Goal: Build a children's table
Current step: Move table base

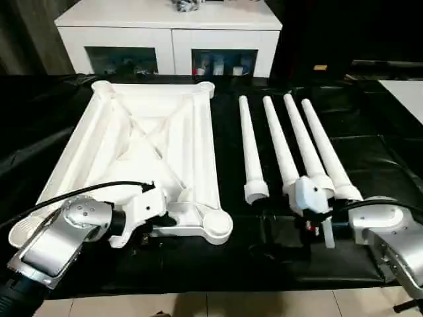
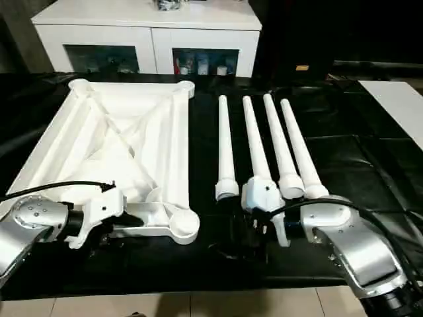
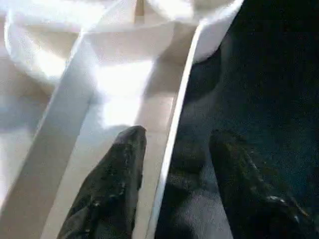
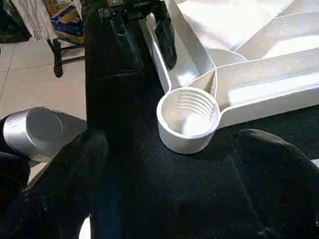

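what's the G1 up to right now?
It is at the start of building a children's table. The white plastic rectangular tabletop lies ribbed underside up on the black cloth, and four long white tapered tube legs lie side by side next to it, none fitted yet. The left gripper straddles the tabletop's near rim, one finger inside and one outside. The right gripper is open at the legs' near ends, facing the near corner socket.

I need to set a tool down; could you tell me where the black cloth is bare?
Bare cloth lies right of the legs and along the near edge. It is crowded near the tabletop front rim and the leg ends, where the claws work.
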